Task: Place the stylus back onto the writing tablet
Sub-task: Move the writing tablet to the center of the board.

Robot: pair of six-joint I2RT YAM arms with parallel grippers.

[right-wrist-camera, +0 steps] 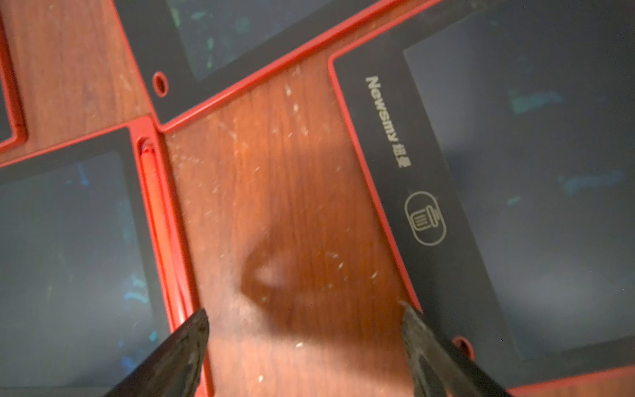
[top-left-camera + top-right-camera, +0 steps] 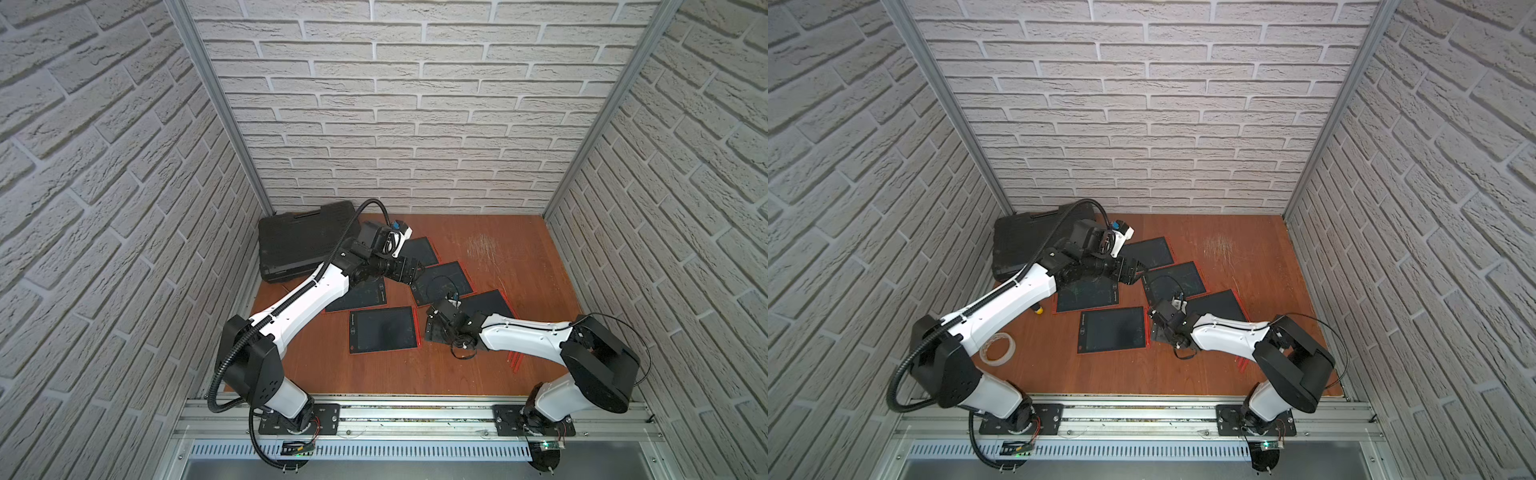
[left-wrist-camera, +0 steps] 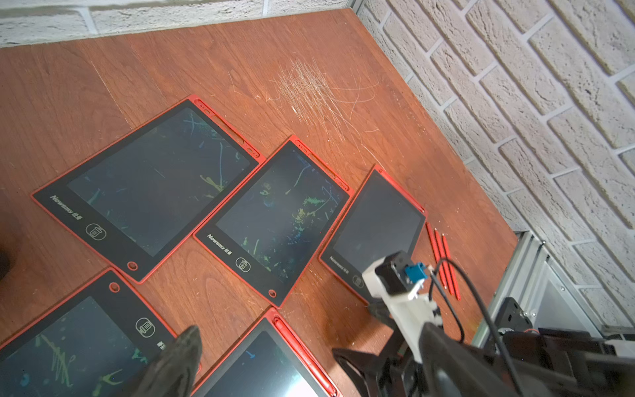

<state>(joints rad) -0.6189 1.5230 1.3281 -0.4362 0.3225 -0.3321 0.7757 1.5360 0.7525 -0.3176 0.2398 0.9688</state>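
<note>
From my station, the biggest thing is the table (image 2: 498, 249): reddish-brown wood, straight grain, with a patch of pale scratches toward the far right. A black moulded plastic case (image 2: 303, 237), ribbed and rectangular, lies in the far left corner.

I count five tablets (image 3: 151, 178) spread over the middle. They are flat rectangles with matte black faces, thin red rims and rounded corners. Their dark screens carry faint green and blue scribbles, and each has a bin symbol printed on the face and a small round hole at one corner.

The left gripper (image 2: 417, 270) hangs over the far tablets, fingers wide apart, with nothing in it. The right gripper (image 1: 305, 312) is low over the bare wood between the near tablet (image 2: 382, 330) and the one to its right. Its dark, worn fingers are spread wide and hold nothing.

A roll of clear tape (image 2: 997, 348) sits near left.

One stylus (image 1: 159, 220), a slim red plastic rod, lies seated in the groove along the near tablet's right edge. Three loose styluses (image 3: 445, 261), the same thin red sticks with pointed tips, lie side by side on the wood at the near right, beside the right arm.
</note>
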